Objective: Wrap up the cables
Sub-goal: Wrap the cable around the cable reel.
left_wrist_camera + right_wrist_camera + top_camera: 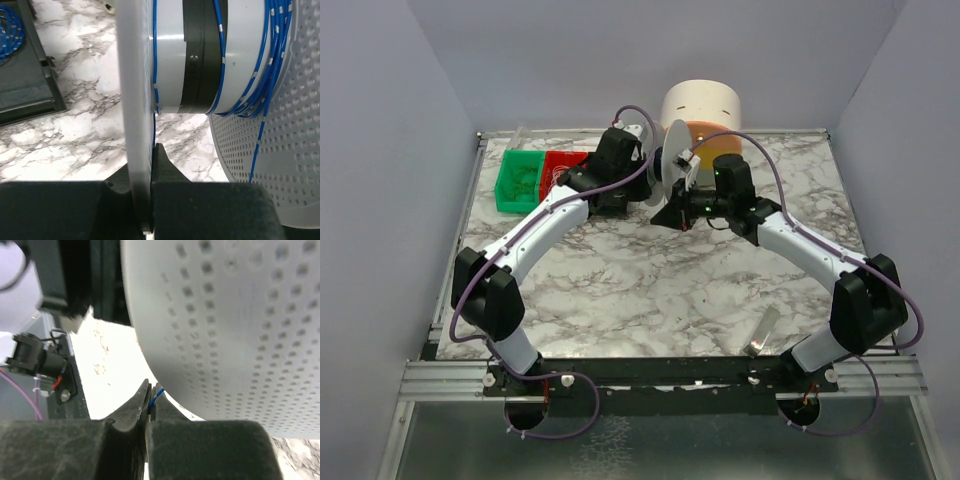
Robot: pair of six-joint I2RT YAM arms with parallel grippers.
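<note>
Left wrist view: spool flange (135, 100) is clamped edge-on by left gripper (148, 160), prob. to steady it; blue cable (265, 65) is wound upper right, its end pinched by right gripper (148, 401).

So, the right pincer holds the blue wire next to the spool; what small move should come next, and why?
Probably open the right pincer to let go of the wire. It is shut on the blue wire beside the perforated flange, the left pincer clamps the other flange, and turns already sit on the core.
</note>
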